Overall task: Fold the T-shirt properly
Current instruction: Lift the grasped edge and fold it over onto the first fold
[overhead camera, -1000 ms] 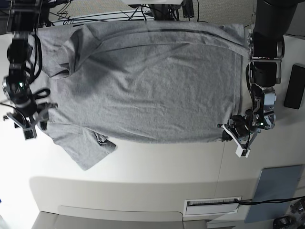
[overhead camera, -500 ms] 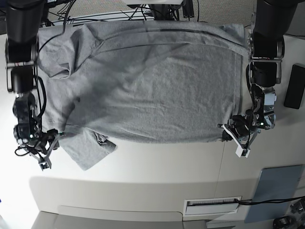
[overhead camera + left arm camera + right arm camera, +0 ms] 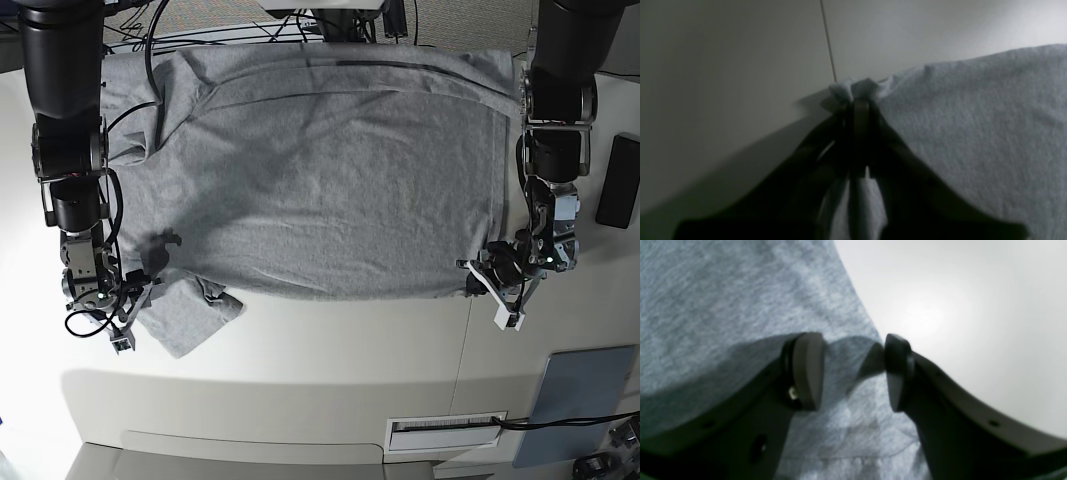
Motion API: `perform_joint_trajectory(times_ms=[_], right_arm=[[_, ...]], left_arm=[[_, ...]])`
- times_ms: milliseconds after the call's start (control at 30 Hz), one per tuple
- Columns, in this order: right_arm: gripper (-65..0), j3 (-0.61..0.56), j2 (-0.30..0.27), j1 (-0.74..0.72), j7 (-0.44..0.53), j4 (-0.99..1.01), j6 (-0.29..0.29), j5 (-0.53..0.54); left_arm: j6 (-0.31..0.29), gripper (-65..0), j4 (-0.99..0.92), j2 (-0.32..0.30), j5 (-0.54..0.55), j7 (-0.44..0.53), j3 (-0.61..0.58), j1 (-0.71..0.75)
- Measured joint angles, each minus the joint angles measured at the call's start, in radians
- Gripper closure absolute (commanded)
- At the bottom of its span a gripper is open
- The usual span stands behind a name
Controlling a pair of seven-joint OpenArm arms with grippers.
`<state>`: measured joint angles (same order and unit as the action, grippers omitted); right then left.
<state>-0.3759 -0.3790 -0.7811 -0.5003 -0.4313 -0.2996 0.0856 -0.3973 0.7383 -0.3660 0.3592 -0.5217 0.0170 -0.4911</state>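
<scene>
T-shirt (image 3: 320, 170) spread flat across the pale table (image 3: 320, 360), grey, plain side up, body running left to right in the base view. Far edge of the cloth lies close to the table's back edge, cables just behind. Near edge of the cloth ends well short of the table's front, leaving a broad bare strip of table along the whole front. One sleeve (image 3: 185, 315) juts out toward the front at the base view's left, wrinkled at its inner corner.

Left gripper (image 3: 498, 278) at the base view's right, at the shirt's near corner on that side. Wrist view: jaws drawn together on a small bunched pinch of the grey cloth (image 3: 853, 90), fabric puckered above the tips; bare table beside it, a thin seam line (image 3: 828, 40) running away across the surface.

Right gripper (image 3: 125, 305) at the base view's left, down at the sleeve. Wrist view: fingers (image 3: 806, 370) stand wide apart, astride the sleeve's outer edge, one pad over cloth, the other near the line where cloth meets bare table. Nothing clamped. Cannot tell whether the pads touch the fabric.

Black flat object (image 3: 618, 180) lies at the base view's right edge, apart from the shirt. Grey panel (image 3: 580, 400) at the front right.

No lettering or label readable on the shirt as it lies.
</scene>
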Motion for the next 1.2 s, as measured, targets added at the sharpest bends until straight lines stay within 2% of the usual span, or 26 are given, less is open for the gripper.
perform_joint_trajectory(times_ms=[167,367,467,600,700,767,967,1167,1200], right_arm=[[-27.8,0.0,0.0,0.0,-0.034,-0.001,0.009,0.002],[-7.7,0.002,0.0,0.029,-0.017,-0.009,0.026,0.017],[-0.4,0.002,0.001,0.039,-0.014,-0.013,0.027,0.017],[0.0,0.003,0.003,0.042,0.009,-0.013,0.033,-0.023],[0.0,0.003,0.003,0.052,0.029,-0.026,0.103,-0.038],[0.0,0.002,0.003,0.064,-0.003,-0.06,0.142,-0.049],[0.0,0.002,-0.011,0.105,-0.121,-0.281,0.171,-0.075],[0.0,-0.002,-0.073,0.253,-0.182,-0.574,0.211,-0.079],[0.0,-0.003,-0.087,0.281,-0.196,-0.615,0.223,-0.082]], left_arm=[[0.0,0.0,0.0,0.0,0.0,0.0,0.0,0.0],[0.0,0.0,0.0,0.0,0.0,0.0,0.0,0.0],[0.0,0.0,0.0,0.0,0.0,0.001,0.0,0.0],[0.0,0.0,0.0,0.0,0.0,0.003,0.0,0.0],[0.0,0.0,0.0,0.0,0.004,0.004,0.0,0.0],[-0.021,0.0,0.0,0.0,0.005,0.007,0.0,0.001],[-0.031,0.0,0.054,0.0,0.027,-0.024,-0.002,0.026],[-0.029,0.0,0.176,0.0,0.022,-0.038,-0.003,0.101],[-0.014,0.0,0.205,0.001,0.019,-0.039,-0.003,0.12]])
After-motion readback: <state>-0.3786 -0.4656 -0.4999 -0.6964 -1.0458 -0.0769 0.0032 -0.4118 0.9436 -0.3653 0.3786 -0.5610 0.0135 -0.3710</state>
